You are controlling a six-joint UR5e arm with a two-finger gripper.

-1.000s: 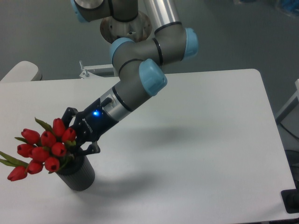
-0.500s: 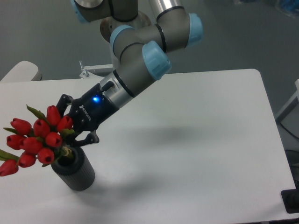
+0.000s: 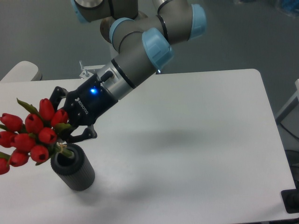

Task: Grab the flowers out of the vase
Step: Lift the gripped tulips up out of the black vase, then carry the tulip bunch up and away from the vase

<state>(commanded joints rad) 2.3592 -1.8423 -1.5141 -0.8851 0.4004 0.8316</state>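
The flowers (image 3: 29, 136), a bunch of red tulip buds with green leaves, lean out to the left, partly past the frame's left edge. Their green stems (image 3: 64, 151) still reach into the mouth of the vase (image 3: 74, 168), a dark grey ribbed cylinder standing upright on the white table. My gripper (image 3: 66, 123) is shut on the flowers just above the vase rim, its black fingers on either side of the bunch. The lower stems inside the vase are hidden.
The white table (image 3: 196, 140) stretches to the right of the vase. A metal bracket (image 3: 88, 71) sits at the table's back edge near the arm's base. A pale rounded object (image 3: 21, 72) is at the far left.
The gripper has risen and moved left with the flowers in it. The bunch has lifted partly out of the vase, its buds now reaching the left frame edge. The vase has stayed put.
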